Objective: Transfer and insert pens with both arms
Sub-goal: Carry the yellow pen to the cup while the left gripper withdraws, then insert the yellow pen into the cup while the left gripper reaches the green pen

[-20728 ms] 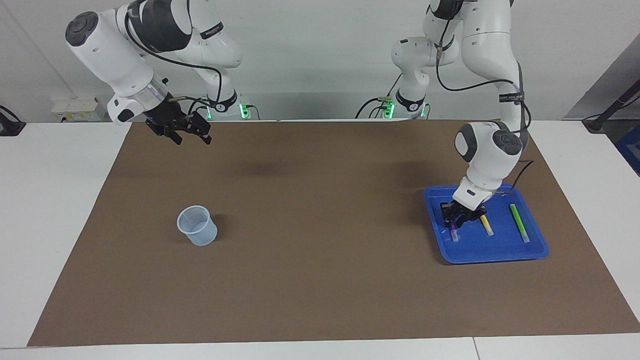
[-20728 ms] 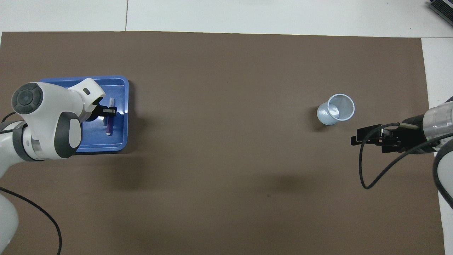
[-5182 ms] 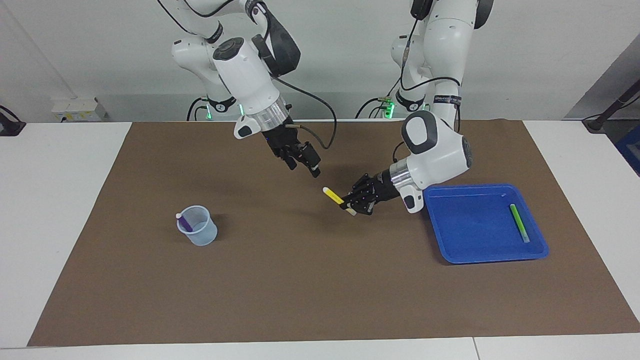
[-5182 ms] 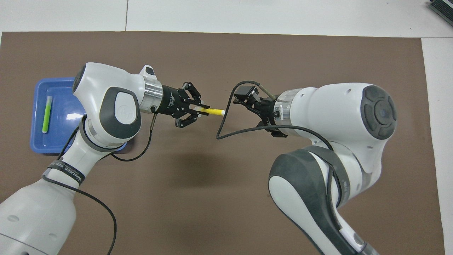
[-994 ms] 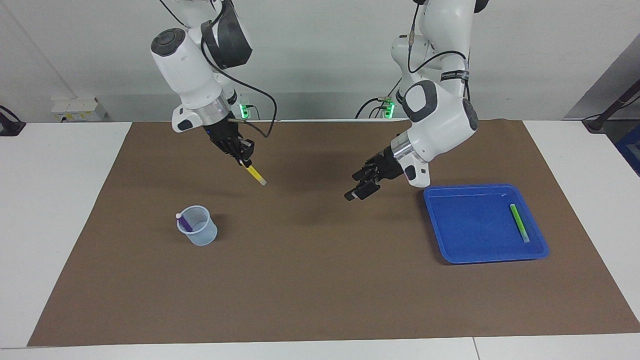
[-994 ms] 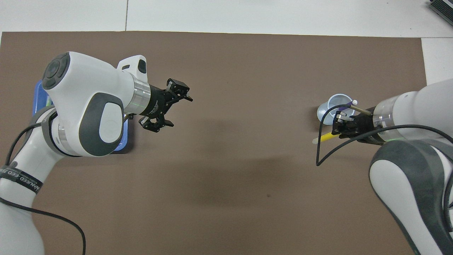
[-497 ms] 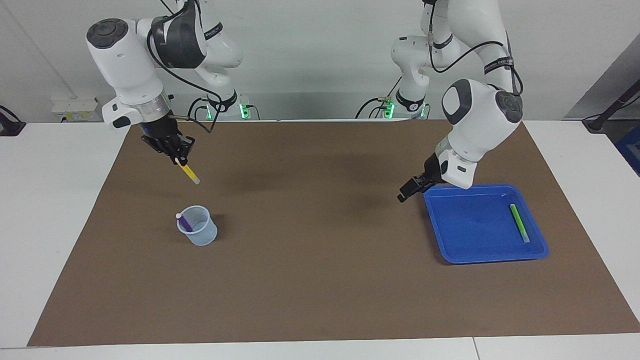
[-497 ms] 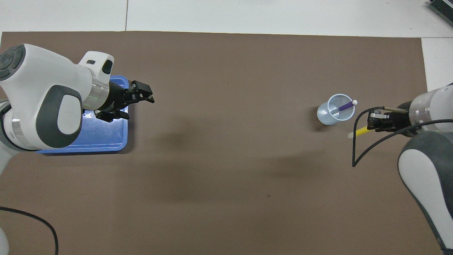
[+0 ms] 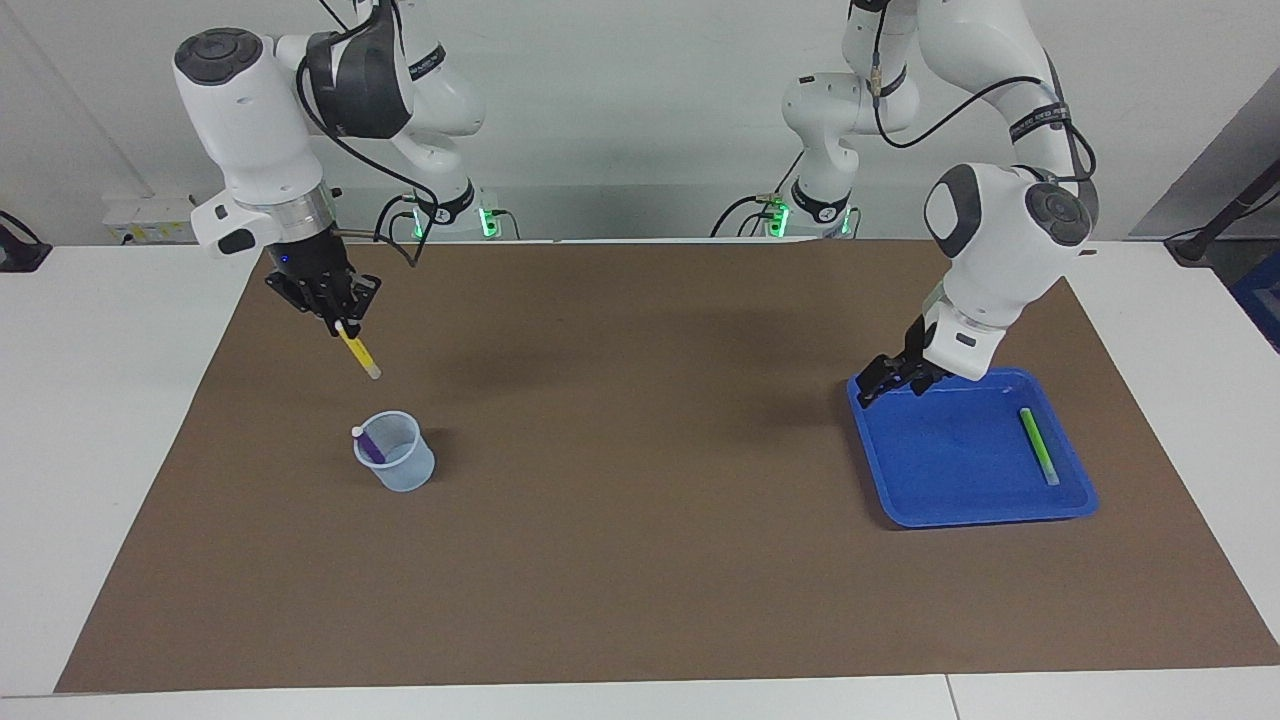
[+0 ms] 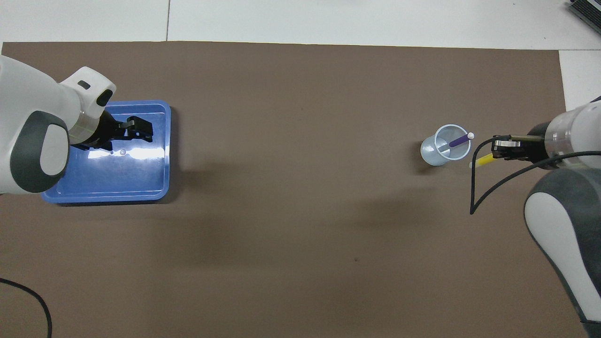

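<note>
Brown mat (image 9: 640, 560) is covering the table. Blue tray (image 9: 935, 505) is holding the green pen (image 9: 1038, 446). Clear cup (image 9: 400, 470) is holding the purple pen (image 9: 367, 444). Left gripper (image 9: 893, 379) is hanging spread apart over the tray's corner. Right gripper (image 9: 337, 322) is clamping the yellow pen (image 9: 358, 351), tilted over the mat beside the cup.

Both arms (image 9: 250, 110) are glossy white with dark grey joint caps, loose black cables, black grippers (image 9: 893, 375), and green lights, I think, at the bases.
</note>
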Available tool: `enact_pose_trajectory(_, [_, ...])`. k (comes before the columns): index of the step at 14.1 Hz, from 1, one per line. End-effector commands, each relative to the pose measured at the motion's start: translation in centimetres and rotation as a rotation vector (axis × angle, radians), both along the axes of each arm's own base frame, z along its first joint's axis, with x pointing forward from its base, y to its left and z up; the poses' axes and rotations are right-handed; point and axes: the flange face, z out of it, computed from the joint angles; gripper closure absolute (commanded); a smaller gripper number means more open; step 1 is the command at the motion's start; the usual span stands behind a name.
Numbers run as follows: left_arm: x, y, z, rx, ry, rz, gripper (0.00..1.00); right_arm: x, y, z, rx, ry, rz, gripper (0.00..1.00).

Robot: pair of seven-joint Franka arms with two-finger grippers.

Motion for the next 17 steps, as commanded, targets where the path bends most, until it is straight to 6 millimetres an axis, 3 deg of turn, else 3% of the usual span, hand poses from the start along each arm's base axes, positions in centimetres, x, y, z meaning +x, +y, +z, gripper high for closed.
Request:
enact_pose_trajectory(1, [-0.5,2.8,0.1,0.058,0.007,-0.094,0.01,1.9,0.1,-0.2,-0.012,-0.018,0.034,1.00])
enact_pose_trajectory(4, [-0.4,4.4,-0.2,0.069,0.004,-0.120,0.01,2.7,0.0,-1.1,-0.019,-0.030,0.043,1.00])
enact_pose_trajectory(8, [0.4,4.6,-2.6,0.068,0.019,-0.172,0.02,3.6,0.4,-2.0,-0.019,-0.049,0.061,1.00])
enact_pose_trajectory(10, [1.3,5.9,-3.6,0.107,-0.016,-0.263,0.03,3.7,1.3,-2.1,-0.017,-0.054,0.076,1.00])
enact_pose_trajectory(12, [2.8,9.7,-5.5,0.141,-0.015,-0.273,0.04,4.4,1.5,-3.1,-0.010,-0.063,0.083,1.00])
enact_pose_trajectory(17, [4.1,11.1,-6.7,0.132,-0.001,-0.291,0.04,5.0,2.2,-5.6,-0.003,-0.050,0.087,1.00])
